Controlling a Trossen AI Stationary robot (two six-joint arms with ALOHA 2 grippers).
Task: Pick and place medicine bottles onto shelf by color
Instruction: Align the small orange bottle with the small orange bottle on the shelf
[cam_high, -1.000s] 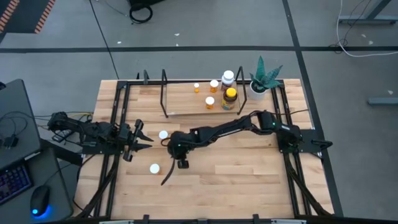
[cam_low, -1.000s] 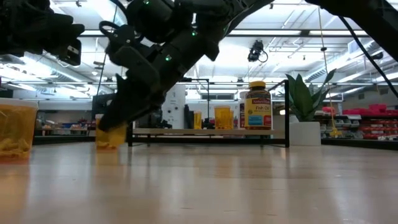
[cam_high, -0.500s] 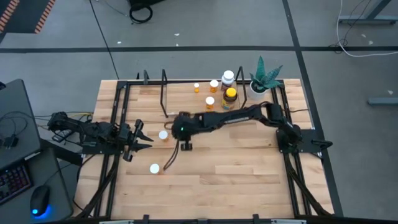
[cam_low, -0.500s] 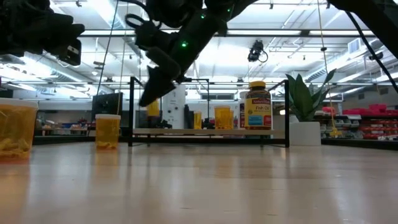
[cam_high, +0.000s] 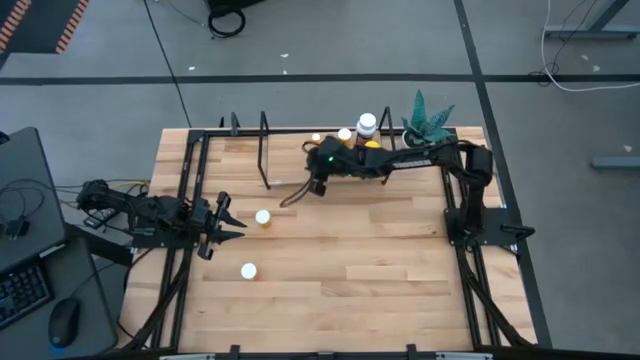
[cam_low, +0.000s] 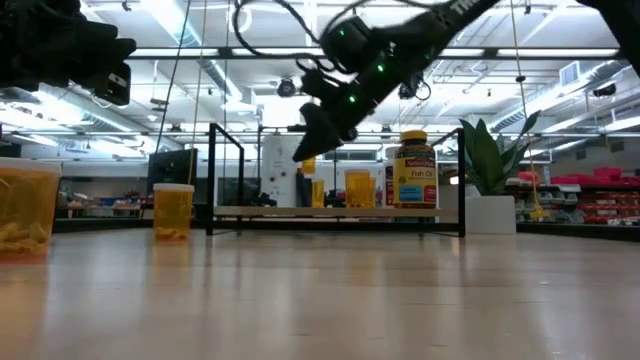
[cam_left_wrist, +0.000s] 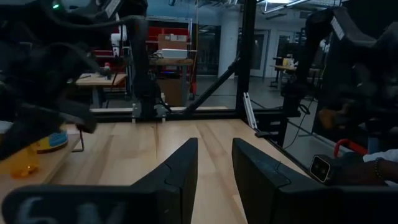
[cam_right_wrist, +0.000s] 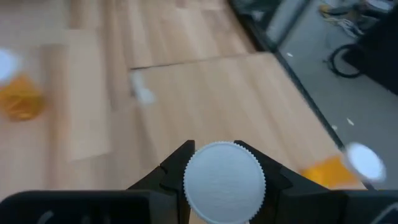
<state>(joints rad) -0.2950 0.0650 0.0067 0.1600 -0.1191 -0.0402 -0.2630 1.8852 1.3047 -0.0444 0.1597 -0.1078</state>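
The right pincer (cam_high: 318, 187) hangs above the shelf (cam_high: 290, 182), near the middle of its wooden board. It is closed on a small orange bottle (cam_right_wrist: 224, 182): in the right wrist view the bottle's white ribbed cap sits between the two dark fingers (cam_right_wrist: 173, 167), touching both. In the low view the same pincer (cam_low: 305, 150) is raised well above the board, with an orange bit showing under its tip.

On the shelf, toward its right end, several medicine bottles stand close together: the dark amber bottle (cam_low: 415, 170) with a yellow lid, the white bottle (cam_high: 367, 123) behind it, and small orange ones (cam_high: 345, 134) beside them (partly hidden by the arm in the high view). A white pot with a green plant (cam_high: 422, 128) stands just past the shelf's right end.

Two more orange bottles with white caps stand on the table (cam_high: 380, 270) in front of the shelf, one (cam_high: 263, 217) nearer to it and one (cam_high: 248, 271) farther off.

The left pincer (cam_high: 228, 227) waits at the left side of the table, its fingers (cam_left_wrist: 177, 171) part open and holding nothing.
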